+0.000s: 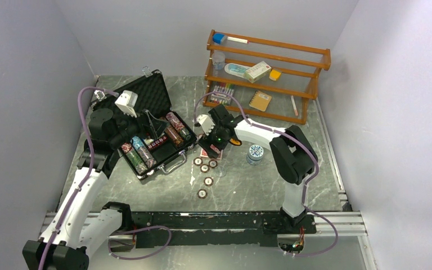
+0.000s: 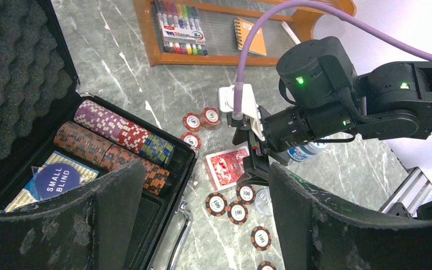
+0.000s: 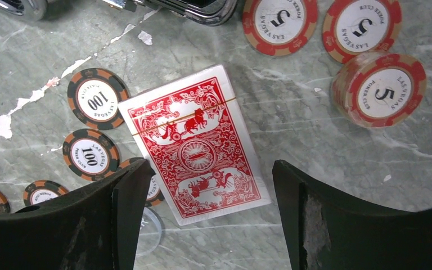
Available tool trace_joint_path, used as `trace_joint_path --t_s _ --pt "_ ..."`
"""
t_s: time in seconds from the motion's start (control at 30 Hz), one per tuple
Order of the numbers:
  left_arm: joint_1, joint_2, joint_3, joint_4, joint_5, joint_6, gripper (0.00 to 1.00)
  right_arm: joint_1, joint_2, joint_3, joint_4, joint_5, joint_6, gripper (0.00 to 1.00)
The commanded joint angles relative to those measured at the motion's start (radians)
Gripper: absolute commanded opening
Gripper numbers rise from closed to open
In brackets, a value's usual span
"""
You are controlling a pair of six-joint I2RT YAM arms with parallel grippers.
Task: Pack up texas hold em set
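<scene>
The black case (image 1: 153,90) lies open at the left, foam lid up, with rows of red-brown, green and blue-white chips (image 2: 118,132) inside. My left gripper (image 1: 153,127) hovers open and empty high over the middle of the case. The red-backed deck (image 3: 194,146) lies flat on the table right of the case. My right gripper (image 3: 205,219) is open just above the deck's near end, fingers (image 3: 129,197) on either side, not touching it. Several loose "100" chips (image 1: 205,167) and red "5" chips (image 3: 378,90) lie around the deck. A blue-white jar sits nearby.
A wooden shelf (image 1: 267,73) with boxes, a notebook and markers stands at the back right. A clear round disc (image 3: 146,228) lies beside the right gripper's left finger. The case handle (image 2: 180,236) juts out toward the loose chips. Grey walls close in on both sides.
</scene>
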Motion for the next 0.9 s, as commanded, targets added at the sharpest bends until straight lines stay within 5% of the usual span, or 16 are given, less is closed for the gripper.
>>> trace_joint_path --t_s 0.0,0.53,0.87 --pt "-0.001 0.003 0.02 -0.01 0.019 0.006 0.84 0.006 0.054 0.021 -0.042 -0.048 -0.032 0.84" --pt "-0.001 0.014 0.024 -0.011 0.019 0.006 0.84 0.006 0.031 0.057 -0.07 -0.115 -0.008 1.0" --pt "-0.001 0.018 0.023 -0.012 0.018 0.006 0.84 0.049 0.026 0.026 -0.036 0.031 0.007 1.0"
